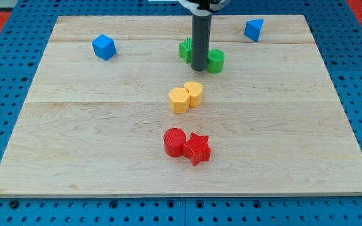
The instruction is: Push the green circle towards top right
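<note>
On a pale wooden board (74, 132) set over a blue pegboard, my tip (199, 68), the lower end of a straight dark rod with no claw to open or close, stands at the left edge of the green circle, a small green cylinder block (216, 61), in the upper middle of the board. A second green block (185, 49), its shape partly hidden by the rod, sits just to the rod's left. The pushing step appears to be in hand: the tip looks to be touching the green circle, though the rod's width makes contact hard to confirm. The next move calls for a slide up and to the view's right, toward the blue triangular block (254, 29) near the top right, keeping the contact point low and left on the circle so it does not slip sideways.
</note>
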Action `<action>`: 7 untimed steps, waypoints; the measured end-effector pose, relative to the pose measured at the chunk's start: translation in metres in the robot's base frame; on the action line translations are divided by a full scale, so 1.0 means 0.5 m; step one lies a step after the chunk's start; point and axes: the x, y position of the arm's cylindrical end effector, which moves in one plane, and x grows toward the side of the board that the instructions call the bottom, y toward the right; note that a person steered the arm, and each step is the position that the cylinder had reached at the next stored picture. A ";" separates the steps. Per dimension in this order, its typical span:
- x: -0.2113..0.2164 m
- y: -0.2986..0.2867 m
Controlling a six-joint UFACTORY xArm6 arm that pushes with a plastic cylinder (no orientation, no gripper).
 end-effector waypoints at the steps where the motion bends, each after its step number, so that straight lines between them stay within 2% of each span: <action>1: -0.033 -0.011; 3: -0.018 0.086; 5: 0.031 0.088; 7: 0.013 0.196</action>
